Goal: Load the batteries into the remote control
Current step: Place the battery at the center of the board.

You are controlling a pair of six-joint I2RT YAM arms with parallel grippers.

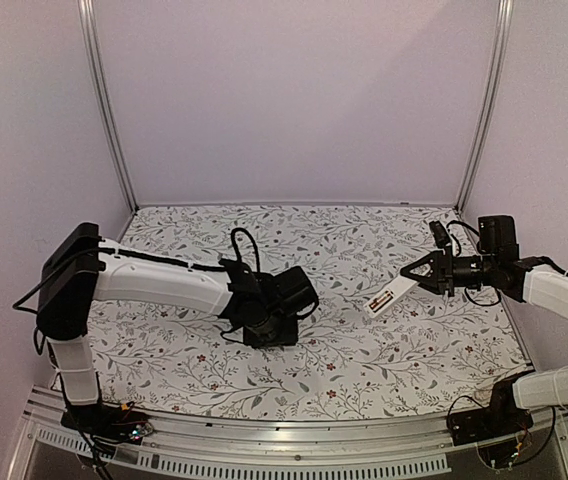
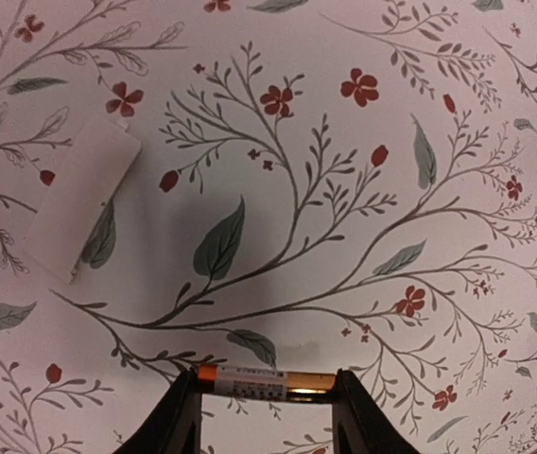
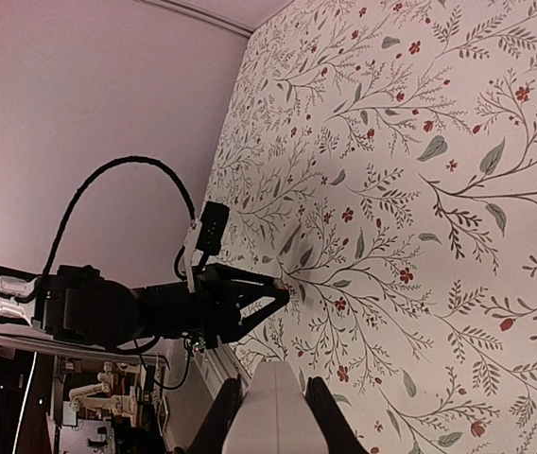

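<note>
Left pincer: closed down to battery length, one battery clamped crosswise between the finger pads, an end against each. Gold body, pale printed label, orange band at the end toward the left of the wrist view. The pincer points down at the floral tablecloth, near table centre in the top view. Whether the battery touches the cloth cannot be told.

Right pincer: closed on one end of the remote control, a finger on each broad face. The white bar is held off the cloth over the right part of the table, tilted, its free end sloping down toward the left arm. Battery and remote are well apart, with bare cloth between them.

Around: a small white flat panel lies on the cloth up and to the left of the held battery in the left wrist view, apart from it. A soft shadow falls between them. Nothing stands between the two pincers. The right wrist view looks along the remote straight at the left arm's black wrist and cable loop.
</note>
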